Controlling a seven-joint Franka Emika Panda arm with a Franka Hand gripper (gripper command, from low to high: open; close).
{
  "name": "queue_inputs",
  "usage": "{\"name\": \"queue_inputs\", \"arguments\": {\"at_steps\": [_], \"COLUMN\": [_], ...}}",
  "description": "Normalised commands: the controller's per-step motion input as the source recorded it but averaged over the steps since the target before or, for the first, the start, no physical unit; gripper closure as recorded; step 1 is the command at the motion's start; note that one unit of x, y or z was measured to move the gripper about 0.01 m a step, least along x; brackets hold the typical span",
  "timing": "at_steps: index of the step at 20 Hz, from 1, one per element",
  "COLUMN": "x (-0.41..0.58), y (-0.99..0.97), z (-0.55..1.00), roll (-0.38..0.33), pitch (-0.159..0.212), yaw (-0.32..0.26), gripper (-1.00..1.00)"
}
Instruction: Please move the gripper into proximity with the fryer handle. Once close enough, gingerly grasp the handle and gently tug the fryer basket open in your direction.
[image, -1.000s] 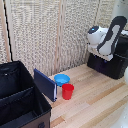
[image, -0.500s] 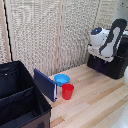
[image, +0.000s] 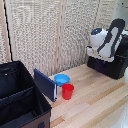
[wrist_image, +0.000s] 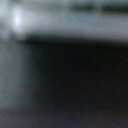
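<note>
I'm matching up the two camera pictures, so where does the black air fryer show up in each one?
Exterior view: the air fryer sits at the exterior view's right, under the robot arm.
Wrist view: only a blurred dark mass beneath a pale band; cannot tell whether that is the fryer.
Shared landmark: none can be confirmed.

This looks like a staged test room, not a lived-in kitchen. A pale wood-plank table top meets a wall of cream woven-lattice panels (image: 45, 35). Household props sit straight on the table top: a boxy black air fryer (image: 107, 66), a red plastic cup (image: 68, 91), a blue bowl (image: 62, 79), a large black fabric crate (image: 20, 102).
</note>
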Motion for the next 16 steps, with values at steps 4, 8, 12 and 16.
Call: {"name": "queue_inputs", "arguments": {"at_steps": [4, 8, 12, 16], "x": [-0.001, -0.049, -0.059, -0.231], "y": [0.07, 0.16, 0.19, 0.40], "z": [0.33, 0.20, 0.28, 0.47], "roll": [0.196, 0.286, 0.269, 0.212], "pitch": [0.132, 0.065, 0.000, -0.043], "yaw": [-0.126, -0.178, -0.219, -0.153], "gripper": [1.00, 1.00, 1.00, 1.00]}}
